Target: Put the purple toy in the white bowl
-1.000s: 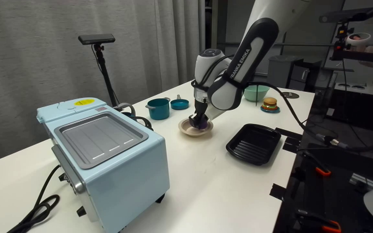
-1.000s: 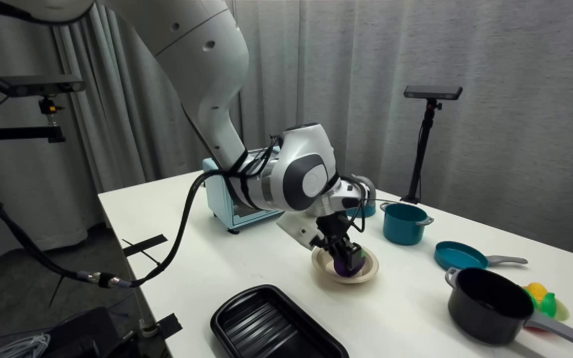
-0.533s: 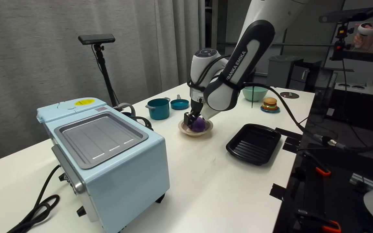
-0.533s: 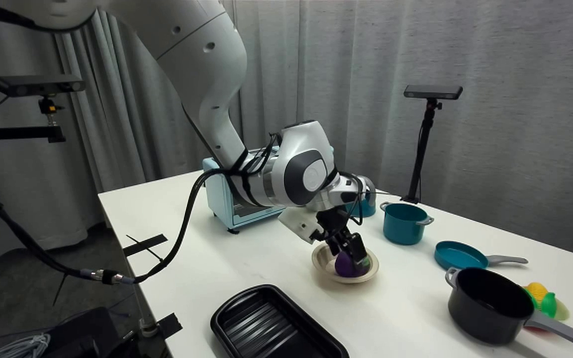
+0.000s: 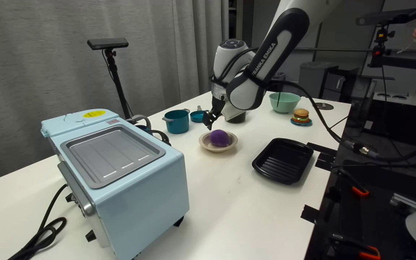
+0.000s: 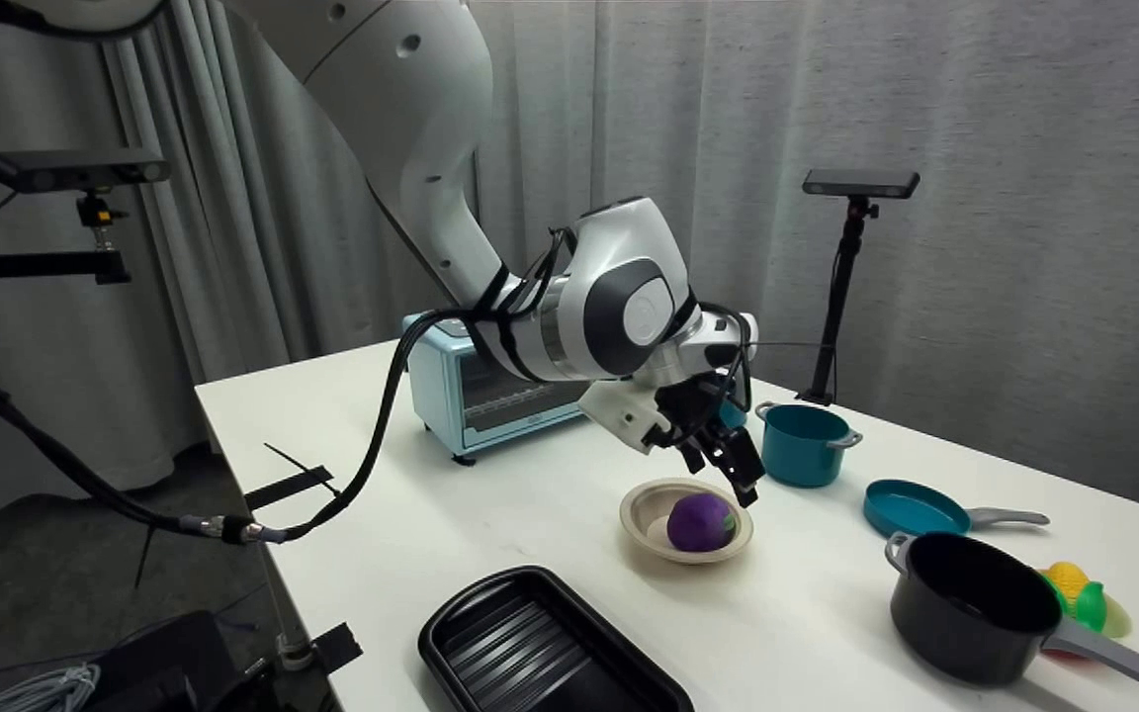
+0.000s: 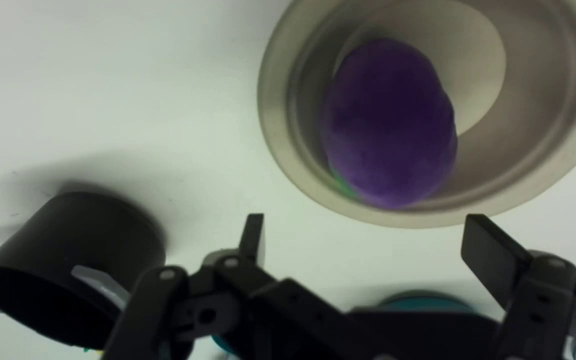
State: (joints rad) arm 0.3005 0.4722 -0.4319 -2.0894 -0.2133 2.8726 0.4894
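Observation:
In both exterior views the purple toy (image 5: 219, 138) rests inside the white bowl (image 5: 208, 147), a shallow cream-coloured dish on the table. The toy (image 6: 700, 523) lies against one side of the bowl's inner wall, with a bit of green showing at one end. Above and slightly beyond the bowl hangs my gripper (image 6: 720, 477), apart from the toy. The wrist view shows its fingers (image 7: 490, 255) spread wide with only table surface between them. There, the toy (image 7: 388, 120) and the bowl's rim (image 7: 418, 218) appear just past the fingertips.
A black ribbed tray (image 5: 283, 160) stands near the bowl. Farther off are a teal pot (image 6: 805, 445), a teal pan (image 6: 916, 509) and a dark saucepan (image 6: 970, 613). A light-blue toaster oven (image 5: 146, 202), a green bowl (image 5: 284, 102) and a toy burger (image 5: 300, 116) also occupy the table.
My gripper was down in the bowl around the toy; it has opened, let go, and risen up and away. The purple toy stays behind in the bowl.

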